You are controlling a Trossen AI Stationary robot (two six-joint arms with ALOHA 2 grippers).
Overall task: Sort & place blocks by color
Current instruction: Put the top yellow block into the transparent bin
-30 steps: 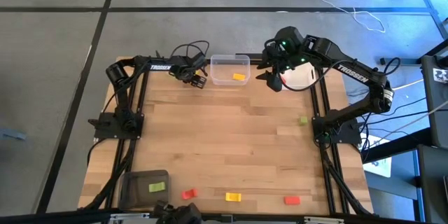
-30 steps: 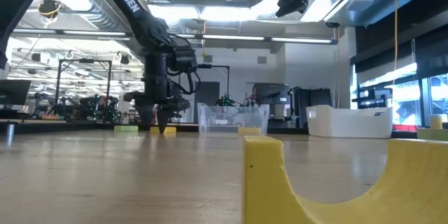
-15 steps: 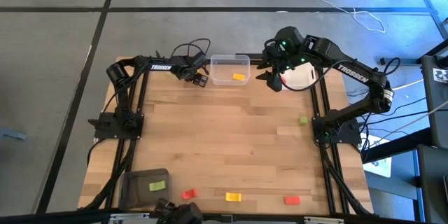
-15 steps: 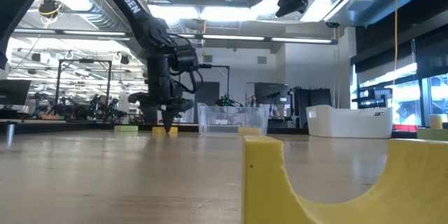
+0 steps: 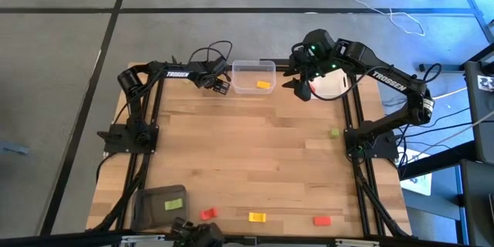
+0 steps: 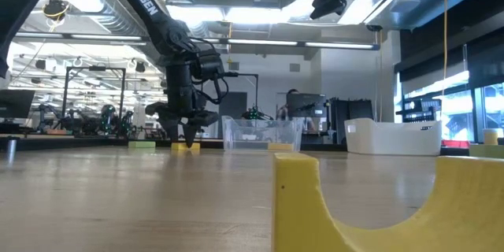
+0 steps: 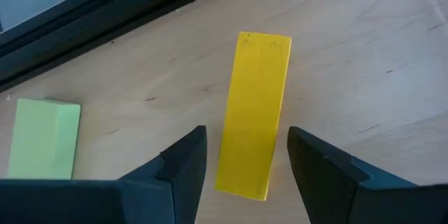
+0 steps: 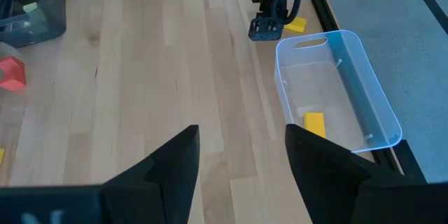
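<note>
**Left gripper straddles a yellow block beside the clear bin**

Your left gripper point(image 7: 241, 161) hangs at the table's eleven o'clock corner, its two dark fingers point(image 7: 183, 164) spread to either side of a flat yellow rectangular block point(image 7: 253, 112) lying on the pale wooden table point(image 5: 262, 162). The jaws stand part-open with bare wood showing on both sides of the block, so nothing is held. A light green block point(image 7: 42, 136) lies near it by the table's edge. Just beside the gripper, towards twelve o'clock, sits the clear plastic bin point(image 5: 253, 76) with one yellow-orange block point(image 5: 264, 85) already inside.

Your right gripper point(image 8: 241, 157) waits high above the one o'clock corner, fingers wide and empty, next to the white tub point(image 5: 330, 85). More blocks lie loose: a green one point(image 5: 334, 132) at three o'clock, and red point(image 5: 208, 214), yellow-orange point(image 5: 256, 217) and red point(image 5: 322, 220) along the six o'clock edge, beside the dark grey tray point(image 5: 158, 204).

The risk lies in the closing. The block sits slightly skewed between the fingers, so a squeeze could twist it or pinch only one end. The table's edge is close, and a nudged block may slide off it.
</note>
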